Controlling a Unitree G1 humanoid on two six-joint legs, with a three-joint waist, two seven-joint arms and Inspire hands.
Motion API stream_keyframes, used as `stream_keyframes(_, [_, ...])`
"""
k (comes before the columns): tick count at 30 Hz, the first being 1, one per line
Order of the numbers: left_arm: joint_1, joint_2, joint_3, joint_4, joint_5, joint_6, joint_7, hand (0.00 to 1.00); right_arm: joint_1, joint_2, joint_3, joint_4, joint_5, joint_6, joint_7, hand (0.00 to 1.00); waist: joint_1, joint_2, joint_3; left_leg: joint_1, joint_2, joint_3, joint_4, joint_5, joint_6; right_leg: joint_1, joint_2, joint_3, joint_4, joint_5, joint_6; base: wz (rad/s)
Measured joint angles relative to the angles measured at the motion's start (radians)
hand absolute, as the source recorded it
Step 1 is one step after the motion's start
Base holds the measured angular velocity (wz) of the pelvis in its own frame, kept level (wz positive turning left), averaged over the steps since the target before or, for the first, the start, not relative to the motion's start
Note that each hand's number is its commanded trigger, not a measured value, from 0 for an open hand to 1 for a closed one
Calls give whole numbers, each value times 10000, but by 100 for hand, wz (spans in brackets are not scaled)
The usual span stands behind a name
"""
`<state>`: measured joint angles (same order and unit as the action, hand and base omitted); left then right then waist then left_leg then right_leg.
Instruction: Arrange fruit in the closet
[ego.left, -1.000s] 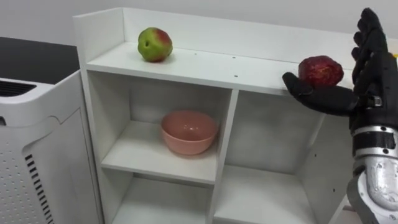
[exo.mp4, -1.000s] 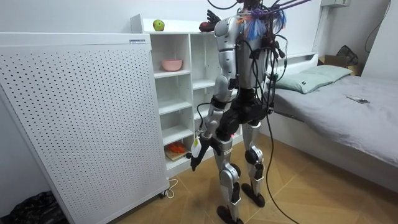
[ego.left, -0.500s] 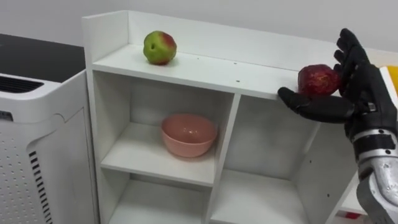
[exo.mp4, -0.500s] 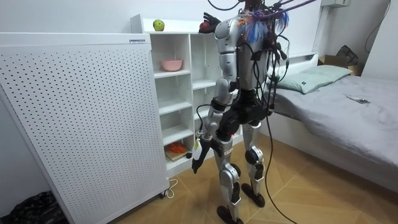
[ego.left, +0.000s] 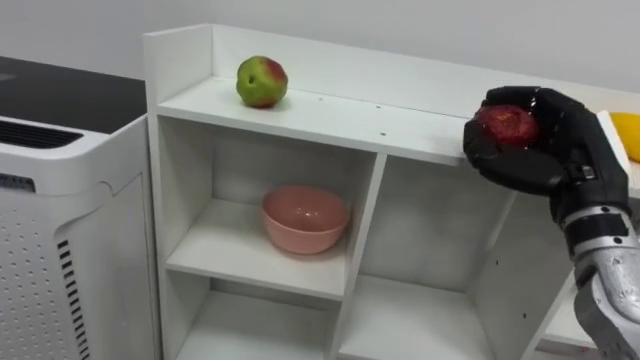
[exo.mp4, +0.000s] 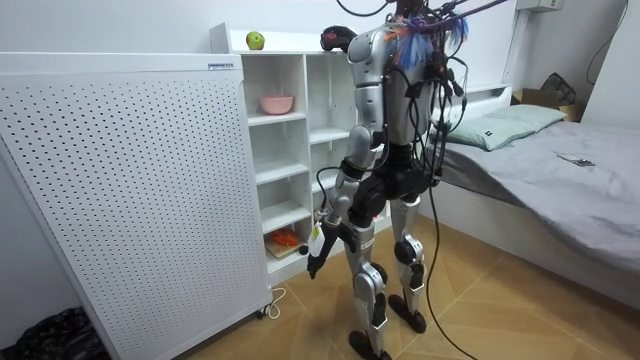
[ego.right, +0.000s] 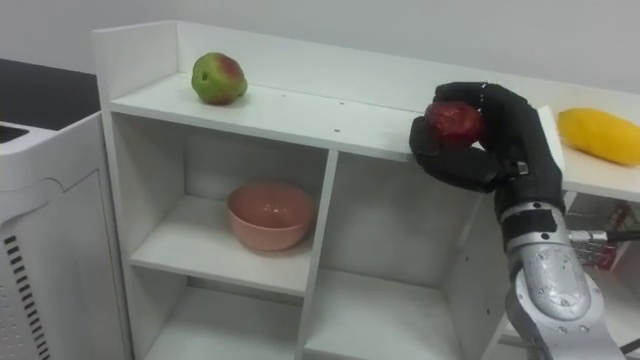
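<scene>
While the right hand (ego.left: 535, 150) is closing round the red fruit (ego.left: 507, 123), that fruit is at the front edge of the closet's top shelf (ego.left: 340, 112). This looks like the grasping step; later it must choose a spot and set the fruit down gently. A green apple (ego.left: 261, 81) sits at ten o'clock, a pink bowl (ego.left: 305, 217) at eight and a yellow fruit (ego.right: 600, 135) at three. The left hand (exo.mp4: 313, 257) hangs by the thigh.

The right hand (ego.left: 548, 150) is raised at the front edge of the closet (ego.left: 330, 112) top, fingers curled round a red fruit (ego.left: 507, 123). The left hand (exo.mp4: 313, 258) hangs beside the thigh.
</scene>
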<state>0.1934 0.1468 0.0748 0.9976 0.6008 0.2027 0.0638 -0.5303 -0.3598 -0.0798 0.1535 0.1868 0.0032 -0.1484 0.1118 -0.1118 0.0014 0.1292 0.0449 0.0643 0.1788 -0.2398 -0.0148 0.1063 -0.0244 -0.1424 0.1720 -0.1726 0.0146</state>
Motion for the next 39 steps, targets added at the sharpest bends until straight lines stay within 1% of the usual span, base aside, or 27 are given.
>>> stream_keyframes(8, [-35,8,-14,-81,0,8,142,0,-70,0,38,-54,75,-15,-2,100,6,72,-21,18,-1,4,2,0,0,31,-3,-1,-13,0,0,0])
stream_keyframes(11, [-13,4,-15,-80,-6,9,142,0,-67,22,110,-242,642,4,203,100,-1,154,-17,53,-1,16,0,0,0,61,-2,5,-18,1,1,0])
stream_keyframes(14, [-6,7,-15,-81,0,-14,147,0,-17,30,224,-561,1239,20,619,100,-6,246,-26,47,0,15,4,1,0,65,-4,-24,-16,1,0,0])
stream_keyframes(15, [-6,9,-18,-80,0,-28,158,0,38,38,355,-722,1433,68,777,100,-24,272,-26,45,0,15,1,1,0,56,-6,-40,-15,1,0,0])
stream_keyframes(16, [-7,22,-26,-78,-2,-50,179,0,166,42,523,-993,1683,206,944,100,-49,293,-32,19,2,14,-2,1,0,30,-6,-59,-15,2,-1,0])
stream_keyframes(18, [-17,22,-35,-62,-2,-51,228,0,444,99,646,-1514,1908,285,1101,100,-55,279,-84,-52,4,18,-6,1,0,-58,-6,-76,-6,5,-5,-2])
stream_keyframes(21, [-7,37,-37,-18,-39,-52,230,0,786,96,813,-2179,2065,427,1501,100,-33,255,-113,-58,9,90,-14,1,0,-102,1,-27,-2,6,-5,-7])
stream_keyframes(23, [-6,60,-65,61,-210,-64,229,0,889,99,1121,-2472,2293,496,1815,100,-24,255,-113,-13,9,155,-17,1,0,-97,1,38,-5,6,-5,-10])
stream_keyframes(25, [-43,108,-203,82,-204,-98,219,0,1016,99,1576,-2806,2545,722,2283,100,9,244,-120,15,8,162,-17,1,0,-93,-1,55,-8,6,-4,-3])
stream_keyframes(27, [-67,107,-209,210,-196,-150,216,0,1106,100,1832,-3137,2787,917,2648,100,27,249,-117,4,8,154,-15,1,0,-91,-2,63,-9,6,-4,0])
stream_keyframes(30, [-146,101,-210,462,-198,-113,210,0,1187,128,2088,-3577,2871,1002,3349,100,66,270,-102,12,8,145,-14,1,0,-54,-3,37,-15,6,-4,0])
stream_keyframes(31, [-105,93,-211,465,-209,-81,205,0,1231,133,2188,-3674,2878,1008,3594,100,64,252,-114,18,9,148,-14,1,0,-37,-5,33,-19,6,-4,0])
stream_keyframes(34, [-47,93,-384,466,-212,-52,246,0,1377,151,2489,-3817,2912,1117,3924,100,107,231,-125,44,8,156,-7,2,1,-11,-14,25,-9,8,-1,0])
stream_keyframes(36, [-12,92,-504,472,-236,-53,369,0,1681,194,2604,-4049,3157,1220,4014,100,190,220,-124,62,8,155,8,2,1,12,-15,21,-3,10,1,0])
stream_keyframes(38, [-14,99,-613,537,-316,-56,437,0,1904,223,2645,-4059,3451,1230,4139,100,244,220,-117,76,9,152,30,2,1,36,-13,21,-2,12,-3,0])
stream_keyframes(39, [35,106,-633,545,-439,-60,479,0,2081,250,2646,-4034,3683,1249,4139,100,268,222,-95,120,9,141,27,2,1,82,-13,8,-4,13,-4,6])
